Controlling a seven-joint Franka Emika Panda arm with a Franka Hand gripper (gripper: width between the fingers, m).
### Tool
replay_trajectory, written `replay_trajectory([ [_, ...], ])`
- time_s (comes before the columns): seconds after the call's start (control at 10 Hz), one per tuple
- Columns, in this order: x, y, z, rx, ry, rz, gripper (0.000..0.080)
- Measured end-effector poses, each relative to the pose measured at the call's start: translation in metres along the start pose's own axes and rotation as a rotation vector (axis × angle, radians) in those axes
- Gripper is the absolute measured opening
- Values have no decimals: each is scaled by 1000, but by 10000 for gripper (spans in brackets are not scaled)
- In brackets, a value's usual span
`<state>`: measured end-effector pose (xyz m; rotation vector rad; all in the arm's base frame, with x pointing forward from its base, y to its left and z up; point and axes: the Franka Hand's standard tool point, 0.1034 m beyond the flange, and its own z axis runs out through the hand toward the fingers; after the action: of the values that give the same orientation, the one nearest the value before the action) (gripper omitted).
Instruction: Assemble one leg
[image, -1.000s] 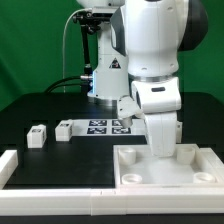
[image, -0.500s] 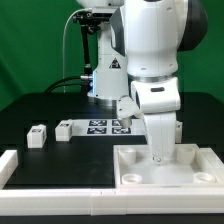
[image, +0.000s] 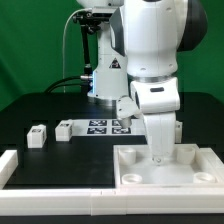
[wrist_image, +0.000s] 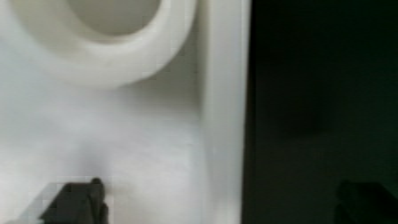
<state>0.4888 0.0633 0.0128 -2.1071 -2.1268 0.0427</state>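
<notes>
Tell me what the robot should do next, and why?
Probably lift the pincer off the tabletop rim: its fingers stand apart, one over the white piece, one over the black table, gripping nothing. A leg lies loose, for later.

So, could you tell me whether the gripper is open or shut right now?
Open: the gripper has its fingertips far apart in the wrist view.

Leg (image: 37, 136) white matt plastic; tabletop (image: 198, 159) smooth white plastic; table (image: 40, 108) matt black
</notes>
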Motion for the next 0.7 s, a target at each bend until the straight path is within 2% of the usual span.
replay_trajectory([
  [0.2,1,0,-1,-2,-1,31,649],
  [0.4,10,-20,-29,-30,-22,217,649],
  [0.6,21,-31,-40,-57,-29,352,649],
  [0.7,21,-31,-39,-54,-27,363,649],
])
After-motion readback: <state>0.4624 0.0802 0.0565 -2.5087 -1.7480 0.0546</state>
